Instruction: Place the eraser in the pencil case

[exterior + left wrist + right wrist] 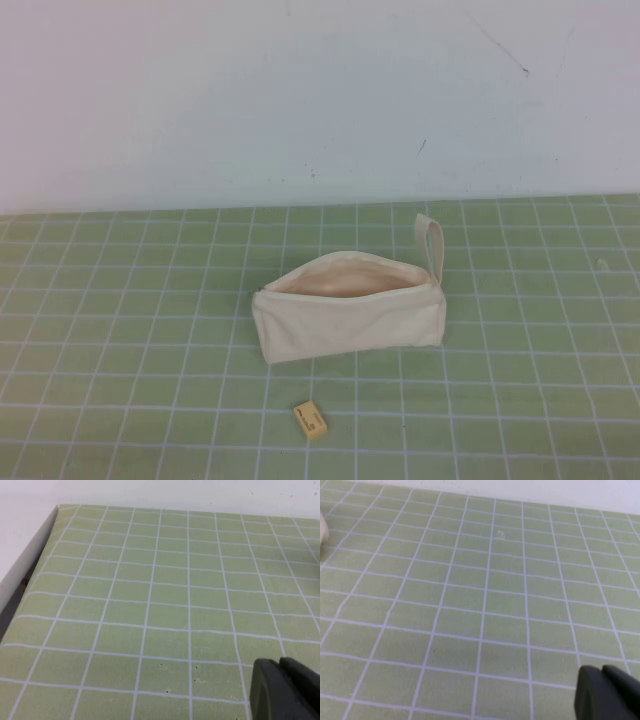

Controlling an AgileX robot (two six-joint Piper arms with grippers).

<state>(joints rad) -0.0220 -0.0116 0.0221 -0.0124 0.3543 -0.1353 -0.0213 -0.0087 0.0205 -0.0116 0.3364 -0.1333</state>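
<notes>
The cream pencil case (347, 308) lies in the middle of the green grid mat, its zip open and its loop strap (431, 243) at its right end. The small yellow-tan eraser (310, 420) lies on the mat just in front of the case, apart from it. Neither arm shows in the high view. My left gripper (281, 666) is shut and empty over bare mat in the left wrist view. My right gripper (601, 671) is shut and empty over bare mat in the right wrist view. A pale corner of the case (322, 530) shows at that view's edge.
The green grid mat (120, 330) covers the table up to a white wall (300, 90) at the back. In the left wrist view the mat's edge (30, 575) drops off beside a white border.
</notes>
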